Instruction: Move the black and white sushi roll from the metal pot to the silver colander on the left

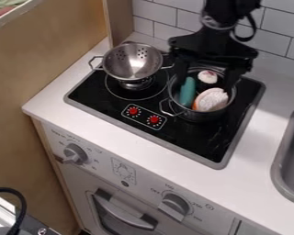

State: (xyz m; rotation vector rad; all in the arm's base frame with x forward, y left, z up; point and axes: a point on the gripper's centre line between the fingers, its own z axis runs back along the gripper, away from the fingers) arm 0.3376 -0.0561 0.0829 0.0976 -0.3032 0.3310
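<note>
Surface [174,155] in white runs along the tiled wall and carries the black cooktop [192,133], whose grey frame sets it into the top. From the upper edge the black arm [223,10] hangs down over the cooktop's far right part, its pincer [206,83] released: the fingers [233,78] stand wide apart at opposite sides of the pot, with nothing gripped between them. That spread seems to leave room for the pot's opening; whether either one touches the rim, I cannot tell

At the right edge lies the grey sink [284,158]. The metal pot [201,114] sits upright on the cooktop under the pincer, a wire handle toward the camera; its round wall keeps three things gathered close together. To its left, the steel colander [132,63] is perched on a metal base [136,84] over a burner ring, which probably holds it raised.

In the pot, the orange-and-white piece [211,99] leans nearest the camera, the slim teal piece [187,92] is propped upright at its left, likely by the wall, and the small white round piece [207,76] lies behind them
</note>
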